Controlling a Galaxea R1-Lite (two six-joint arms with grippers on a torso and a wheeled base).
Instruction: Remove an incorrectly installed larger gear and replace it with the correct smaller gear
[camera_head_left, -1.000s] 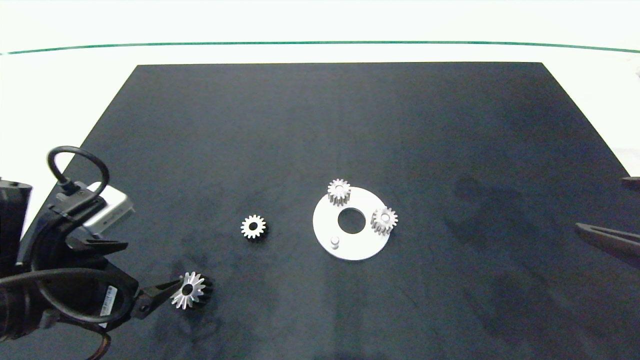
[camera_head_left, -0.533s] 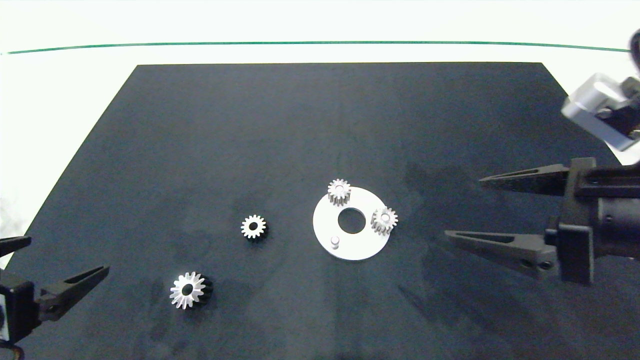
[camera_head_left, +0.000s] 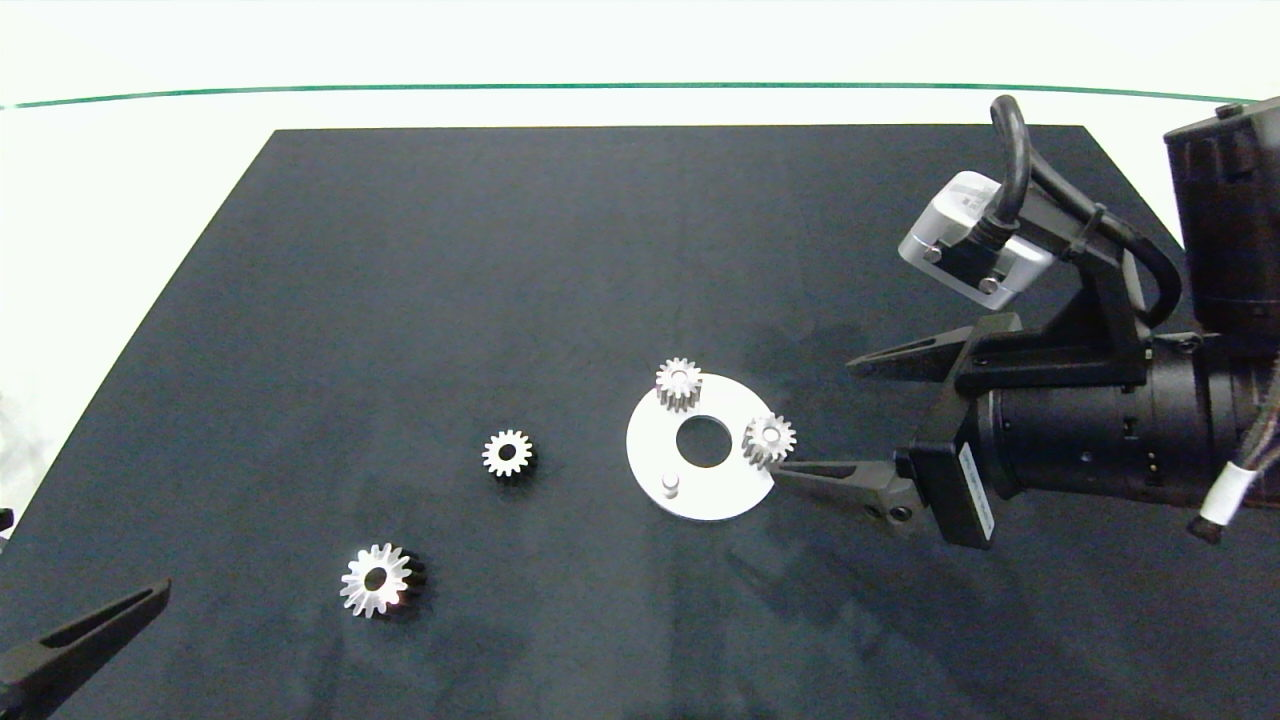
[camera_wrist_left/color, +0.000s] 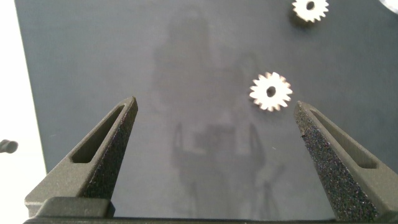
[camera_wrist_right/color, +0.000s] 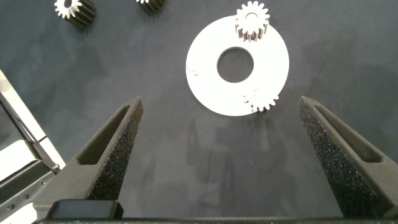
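The larger gear (camera_head_left: 376, 580) lies flat on the black mat (camera_head_left: 500, 280) at the near left, apart from the white disc (camera_head_left: 700, 490). The smaller gear (camera_head_left: 507, 453) lies loose between them. Two more small gears (camera_head_left: 678, 382) sit on the disc's far and right edges. The right gripper (camera_head_left: 812, 418) hovers just right of the disc, jaws wide. The left gripper (camera_wrist_left/color: 214, 121), jaws wide, is at the near left corner.

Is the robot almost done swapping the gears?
About halfway. The big gear is off and lies on the mat. The round plate has one bare peg. The right gripper hovers open beside the plate, holding nothing. The small gear needs fitting onto the peg.
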